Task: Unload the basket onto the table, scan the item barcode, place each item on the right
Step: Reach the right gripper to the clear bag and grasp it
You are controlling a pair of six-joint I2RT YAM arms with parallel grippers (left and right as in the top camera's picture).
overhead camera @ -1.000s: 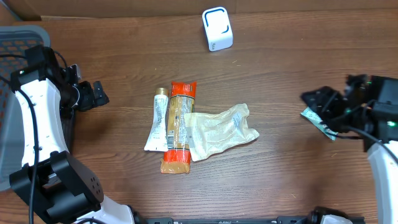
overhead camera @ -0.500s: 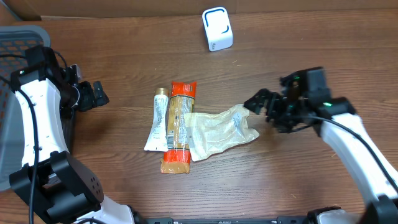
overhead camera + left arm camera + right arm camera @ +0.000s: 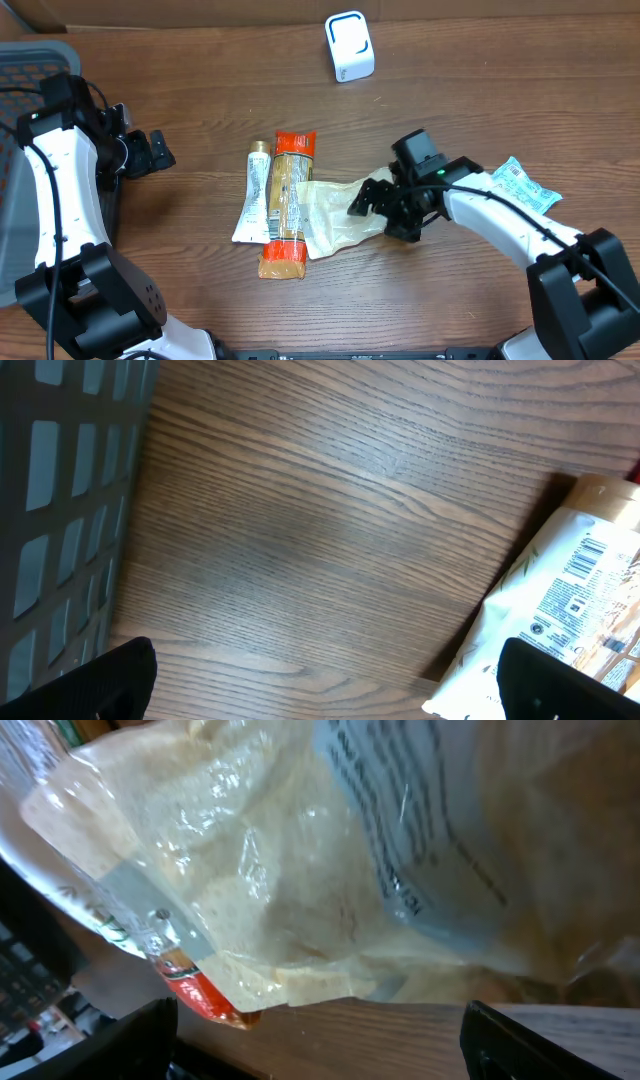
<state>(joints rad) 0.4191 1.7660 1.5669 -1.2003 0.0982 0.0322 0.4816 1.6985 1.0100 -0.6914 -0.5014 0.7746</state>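
**Supervisor:** How was the right arm set?

**Operator:** I had the right arm reaching in from the lower right of the overhead frame toward the centre, wrist bent low. The right fingers stood apart over the right end of the clear bag. On the wrist camera they sat in the two bottom corners, with crinkled plastic and its printed text filling the frame between them. I could not tell whether they touched the bag.

**Supervisor:** And the left?

**Operator:** The left arm ran up the left edge of the overhead frame. The left fingers were wide apart and pointed almost straight down, with only bare worktop between them, well apart from the pile.

**Supervisor:** What was around the bag?

**Operator:** The bag lay at the centre, its left edge lapped over the orange packet. A white tube lay against that packet's left side, and its barcode showed at the right edge of the left wrist view. My own arm hid the bag's right end from above. A small blue-green sachet lay just beside the right forearm. The white scanner stood at top centre, well apart from everything. The grey basket was in the upper left, behind the left arm.
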